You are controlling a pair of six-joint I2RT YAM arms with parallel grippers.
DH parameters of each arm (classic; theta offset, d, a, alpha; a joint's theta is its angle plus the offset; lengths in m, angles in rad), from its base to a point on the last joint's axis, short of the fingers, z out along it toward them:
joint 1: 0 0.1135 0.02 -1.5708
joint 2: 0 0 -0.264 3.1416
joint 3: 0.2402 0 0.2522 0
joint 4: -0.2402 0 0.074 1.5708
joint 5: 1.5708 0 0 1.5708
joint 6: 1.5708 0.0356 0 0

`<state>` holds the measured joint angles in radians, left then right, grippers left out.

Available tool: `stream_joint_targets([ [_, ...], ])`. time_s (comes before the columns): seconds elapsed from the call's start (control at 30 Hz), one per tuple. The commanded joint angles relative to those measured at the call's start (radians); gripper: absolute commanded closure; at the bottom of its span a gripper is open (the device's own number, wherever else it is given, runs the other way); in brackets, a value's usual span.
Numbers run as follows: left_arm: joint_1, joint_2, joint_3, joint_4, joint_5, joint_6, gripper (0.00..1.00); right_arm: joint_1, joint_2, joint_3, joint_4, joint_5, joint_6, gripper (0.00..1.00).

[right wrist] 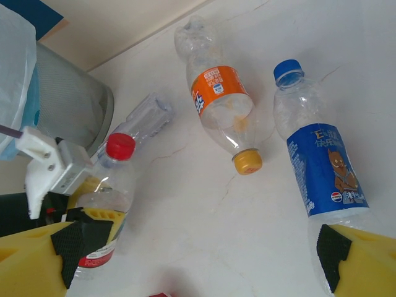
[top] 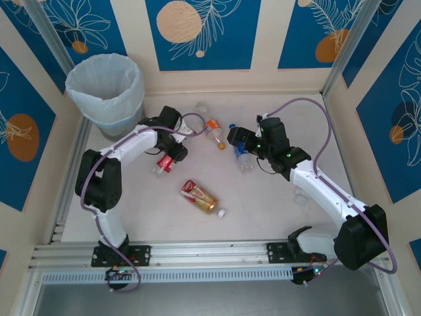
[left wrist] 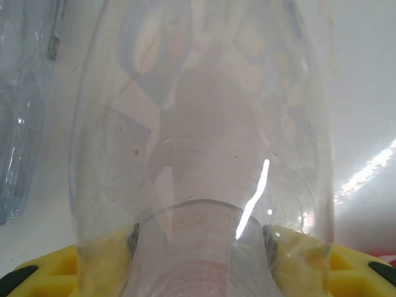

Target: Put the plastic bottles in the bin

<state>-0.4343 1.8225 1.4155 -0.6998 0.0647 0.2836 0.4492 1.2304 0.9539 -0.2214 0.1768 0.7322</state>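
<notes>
My left gripper (top: 172, 153) is closing on a clear bottle with a red cap and red label (top: 164, 163). That bottle's body (left wrist: 198, 124) sits between the yellow fingers (left wrist: 297, 253). In the right wrist view the same red-capped bottle (right wrist: 110, 176) lies left. My right gripper (right wrist: 198, 272) stands open over bare table, and a blue-label bottle (right wrist: 325, 164) lies well below its right finger (right wrist: 365, 260). From above, the right gripper (top: 239, 140) hovers over this blue bottle (top: 244, 161). The orange-label bottle (top: 212, 128) lies between the arms. The bag-lined grey bin (top: 104, 85) stands back left.
A red-yellow bottle (top: 199, 196) lies near the table's front middle. One unlabelled clear bottle (top: 200, 107) rests by the back wall, and another small clear one (top: 299, 196) lies beside the right arm. Walls close in the table on three sides.
</notes>
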Motion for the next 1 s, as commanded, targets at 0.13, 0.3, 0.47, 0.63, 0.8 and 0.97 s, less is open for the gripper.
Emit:
stream_joint_targets([
  [0.13, 0.001, -0.117, -0.020, 0.065, 0.096, -0.055, 0.53, -0.006, -0.018, 0.015, -0.001, 0.012, 0.006, 0.01],
  [0.3, 0.019, -0.158, -0.019, 0.104, 0.149, -0.103, 0.53, -0.006, -0.021, -0.002, 0.044, -0.048, -0.026, 0.01],
  [0.47, 0.030, -0.203, -0.027, 0.151, 0.163, -0.147, 0.53, -0.006, -0.019, -0.008, 0.083, -0.098, -0.040, 0.01],
  [0.63, 0.036, -0.237, -0.019, 0.168, 0.198, -0.162, 0.54, 0.001, -0.015, -0.008, 0.122, -0.160, -0.073, 0.01],
  [0.8, 0.050, -0.272, 0.006, 0.187, 0.214, -0.205, 0.57, 0.024, -0.013, -0.005, 0.164, -0.222, -0.123, 0.01],
  [0.97, 0.064, -0.280, 0.043, 0.206, 0.204, -0.263, 0.59, 0.057, -0.007, -0.001, 0.195, -0.272, -0.163, 0.01],
])
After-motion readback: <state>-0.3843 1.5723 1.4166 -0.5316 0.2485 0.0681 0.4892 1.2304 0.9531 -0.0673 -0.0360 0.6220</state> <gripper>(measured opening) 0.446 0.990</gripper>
